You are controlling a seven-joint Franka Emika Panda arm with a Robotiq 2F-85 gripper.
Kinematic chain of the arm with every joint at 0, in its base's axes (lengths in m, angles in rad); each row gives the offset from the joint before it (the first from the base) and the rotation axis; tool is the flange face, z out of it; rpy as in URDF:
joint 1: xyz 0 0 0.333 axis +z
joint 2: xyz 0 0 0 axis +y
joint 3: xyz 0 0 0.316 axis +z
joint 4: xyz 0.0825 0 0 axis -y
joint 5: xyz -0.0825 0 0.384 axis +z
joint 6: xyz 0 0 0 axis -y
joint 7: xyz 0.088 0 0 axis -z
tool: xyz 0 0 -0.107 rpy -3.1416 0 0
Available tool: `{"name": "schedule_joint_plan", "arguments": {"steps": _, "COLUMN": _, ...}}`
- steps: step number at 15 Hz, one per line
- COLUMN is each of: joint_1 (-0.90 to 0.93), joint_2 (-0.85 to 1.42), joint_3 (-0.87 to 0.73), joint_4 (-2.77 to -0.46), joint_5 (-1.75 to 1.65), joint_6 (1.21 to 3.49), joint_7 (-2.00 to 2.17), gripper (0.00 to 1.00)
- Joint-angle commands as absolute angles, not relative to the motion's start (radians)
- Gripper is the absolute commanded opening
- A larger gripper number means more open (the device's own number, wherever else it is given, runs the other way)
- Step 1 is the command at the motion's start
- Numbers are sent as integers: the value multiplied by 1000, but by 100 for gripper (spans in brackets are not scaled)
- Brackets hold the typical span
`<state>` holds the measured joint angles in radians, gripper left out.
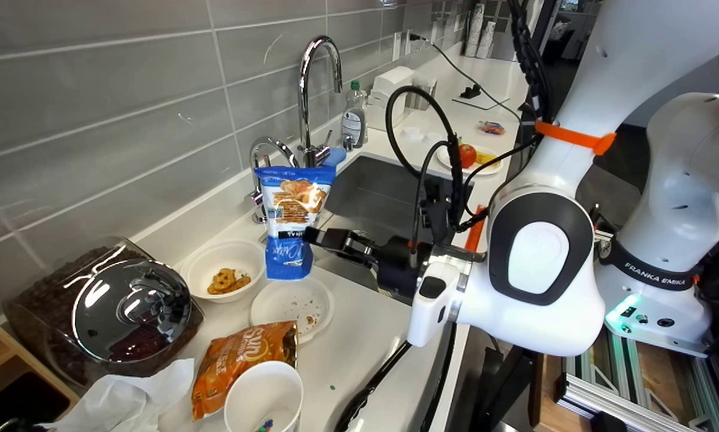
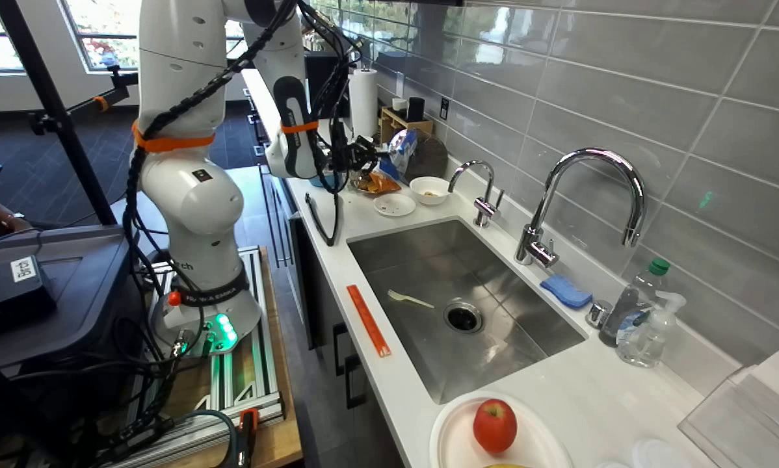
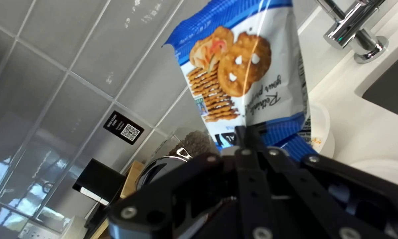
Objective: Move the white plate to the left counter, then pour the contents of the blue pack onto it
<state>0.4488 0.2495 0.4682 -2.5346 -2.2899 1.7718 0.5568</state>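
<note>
A kitchen, by its steel sink (image 2: pixel 422 335) and tall faucet (image 1: pixel 303 105).

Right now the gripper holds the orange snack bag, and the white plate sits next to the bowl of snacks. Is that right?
Not quite: the wrist view shows the gripper holding the blue pack; in an exterior view the orange bag lies on the counter. The white plate does sit next to the bowl of snacks.

Bent white arm (image 1: pixel 518 318), fingers (image 1: pixel 337 239) clamped together

The blue cracker bag (image 1: pixel 290 207) is crinkly, glossy film; the sink (image 2: pixel 441 260) satin steel, the tall faucet (image 2: pixel 531 242) polished chrome, the desk (image 1: pixel 365 324) smooth, the wall tiles (image 2: pixel 623 49) glossy.
</note>
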Motion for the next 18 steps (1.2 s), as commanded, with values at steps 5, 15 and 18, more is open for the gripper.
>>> {"name": "schedule_joint_plan", "arguments": {"steps": 5, "joint_1": 465, "joint_2": 278, "joint_3": 482, "joint_4": -2578, "joint_5": -2350, "joint_6": 1654, "joint_7": 514, "gripper": 0}}
{"name": "schedule_joint_plan", "arguments": {"steps": 15, "joint_1": 467, "joint_2": 309, "joint_3": 483, "joint_4": -2595, "joint_5": -2383, "joint_6": 1564, "joint_7": 491, "gripper": 0}}
{"name": "schedule_joint_plan", "arguments": {"steps": 18, "joint_1": 459, "joint_2": 311, "joint_3": 487, "joint_4": -2587, "joint_5": -2366, "joint_6": 1586, "joint_7": 505, "gripper": 0}}
